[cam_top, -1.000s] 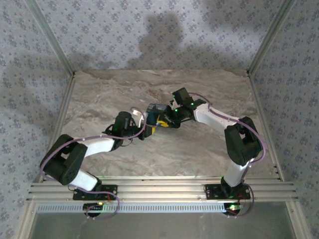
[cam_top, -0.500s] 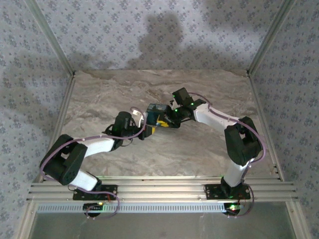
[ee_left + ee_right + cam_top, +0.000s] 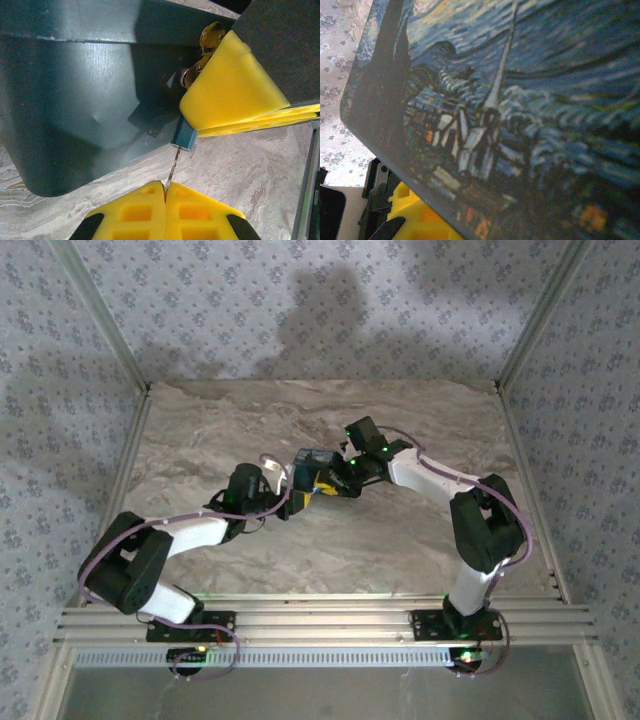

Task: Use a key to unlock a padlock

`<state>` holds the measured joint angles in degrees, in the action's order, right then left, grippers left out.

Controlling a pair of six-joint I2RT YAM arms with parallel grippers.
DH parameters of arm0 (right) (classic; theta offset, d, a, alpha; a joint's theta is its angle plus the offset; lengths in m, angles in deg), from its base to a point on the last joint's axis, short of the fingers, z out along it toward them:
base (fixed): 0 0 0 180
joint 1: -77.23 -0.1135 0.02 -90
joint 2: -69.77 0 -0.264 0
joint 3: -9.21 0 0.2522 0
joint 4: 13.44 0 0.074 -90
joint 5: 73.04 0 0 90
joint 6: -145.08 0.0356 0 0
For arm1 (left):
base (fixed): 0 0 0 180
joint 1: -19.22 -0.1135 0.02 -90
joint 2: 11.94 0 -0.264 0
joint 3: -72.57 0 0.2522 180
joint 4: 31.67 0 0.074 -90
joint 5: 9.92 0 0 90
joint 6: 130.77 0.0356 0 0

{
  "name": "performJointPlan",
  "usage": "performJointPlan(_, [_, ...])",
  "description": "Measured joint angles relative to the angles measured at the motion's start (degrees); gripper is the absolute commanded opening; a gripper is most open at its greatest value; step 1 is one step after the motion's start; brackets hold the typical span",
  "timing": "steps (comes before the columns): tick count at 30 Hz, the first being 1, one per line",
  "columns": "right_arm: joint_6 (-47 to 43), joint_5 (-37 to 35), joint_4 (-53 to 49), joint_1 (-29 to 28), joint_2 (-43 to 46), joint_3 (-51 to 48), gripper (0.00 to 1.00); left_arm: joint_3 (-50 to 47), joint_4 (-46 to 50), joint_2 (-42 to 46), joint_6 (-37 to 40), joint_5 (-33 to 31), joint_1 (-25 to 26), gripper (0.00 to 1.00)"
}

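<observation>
Two arms meet just past the middle of the table.

Left: the left gripper (image 3: 165, 195) has its yellow fingers (image 3: 135, 212) pressed fully together, pinching the thin pale blade of the key (image 3: 183, 138). The key's blade points away from the wrist, right at the small blue padlock. I cannot tell whether the key is seated in a keyway, as that spot is in shadow.

Centre: a metal box sits tilted between the two grippers, painted face toward the right wrist camera.

Right: the right gripper (image 3: 338, 480) looks clamped on the padlock, one yellow pad (image 3: 227, 92) flat against its edge and the other finger hidden. Brass-coloured pieces (image 3: 210, 35) show just behind that pad.

Risks:
- The hold on the key is a narrow-edge pinch. An off-axis push would likely twist the key in the pads or drop it.
- Turning a part-seated key could bend the blade or wrench the padlock round in the right grip.
- The two sets of fingers are nearly touching, so a small correction could knock them together.

Surface: pale marbled table (image 3: 420, 540), flat and matte.

Room: floral-patterned walls (image 3: 250, 300), with aluminium rails (image 3: 320, 625) along the near edge.
</observation>
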<state>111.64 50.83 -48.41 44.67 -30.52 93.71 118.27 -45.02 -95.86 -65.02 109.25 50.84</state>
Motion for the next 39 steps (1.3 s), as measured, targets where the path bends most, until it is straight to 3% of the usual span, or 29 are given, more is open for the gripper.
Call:
performJointPlan(16, [0.55, -2.89, 0.28, -0.76, -0.39, 0.07, 0.00, -0.15, -6.51, -5.07, -4.00, 0.70, 0.59, 0.00])
performJointPlan(22, [0.90, -2.54, 1.16, -1.11, -0.55, 0.09, 0.00, -1.64, -14.99, -7.96, -8.41, 5.20, -1.86, 0.00])
performJointPlan(28, [0.85, -1.64, 1.60, -1.25, -0.55, 0.13, 0.00, -2.10, -16.41, -8.09, -8.74, 8.50, -3.50, 0.00])
performJointPlan(35, [0.87, -1.77, 1.97, -1.40, -0.55, 0.11, 0.00, -2.73, -17.97, -8.09, -8.85, 7.89, -3.04, 0.00])
performJointPlan(39, [0.85, -2.73, 1.88, -1.90, -1.25, 0.00, 0.00, -4.72, -20.00, -8.11, -8.52, 3.13, -0.81, 0.00])
